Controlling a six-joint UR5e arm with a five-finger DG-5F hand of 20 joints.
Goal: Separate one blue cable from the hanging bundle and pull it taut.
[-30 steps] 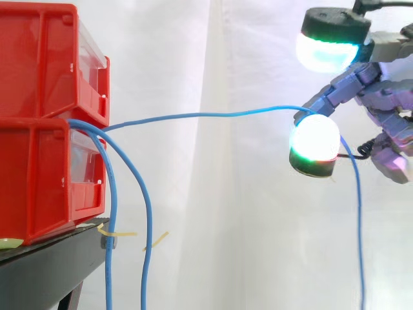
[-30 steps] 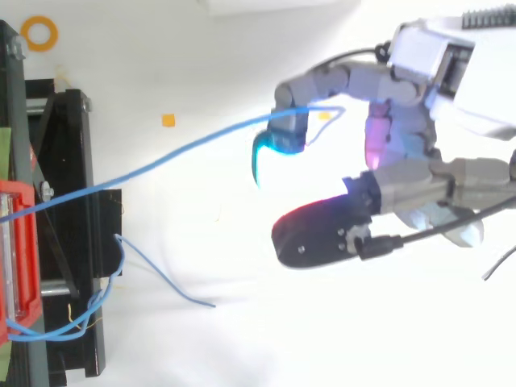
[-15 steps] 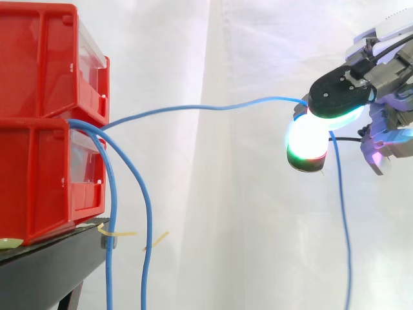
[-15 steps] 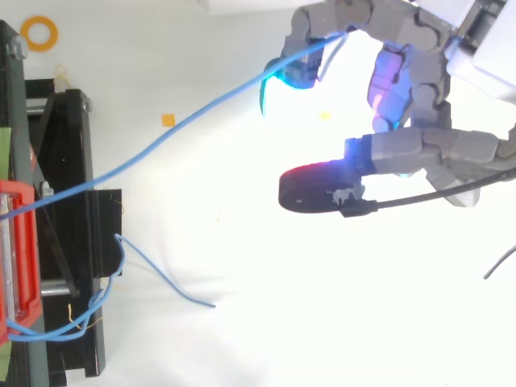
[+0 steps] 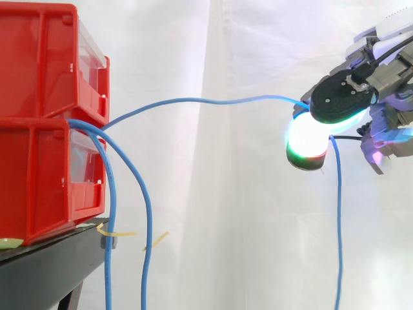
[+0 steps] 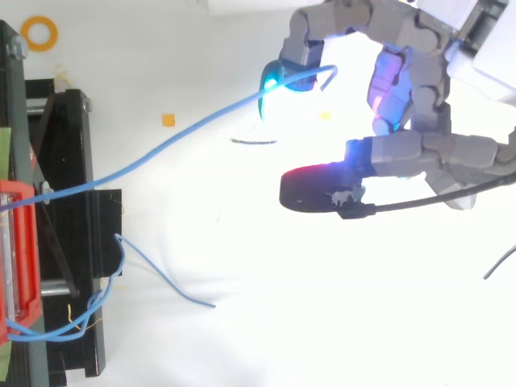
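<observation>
2 red bins (image 5: 39,64) sit one on top of the other on a black stand (image 5: 45,271) at the left. A white curtain (image 5: 213,213) hangs behind them. Blue cables come out from between the bins.

1 blue cable (image 5: 193,100) goes off on its own, up and across the open air to the hand (image 5: 387,97) on the right. It makes a soft hump on the way, so it is not a straight line.

The hand is high up, about level with the upper bin and well apart from both bins. Its fingers are curled. The cable passes behind a dark fingertip (image 5: 335,102), at a bright glowing one farther back. Past the hand, the loose end of this cable drops straight down.

Seen from above, the cable slants from the bins over to a finger with a cyan glow.

2 other blue cables (image 5: 145,226) hang down just beside the stand, close together. From above, a small orange ring (image 6: 39,33) lies near the stand's corner.
</observation>
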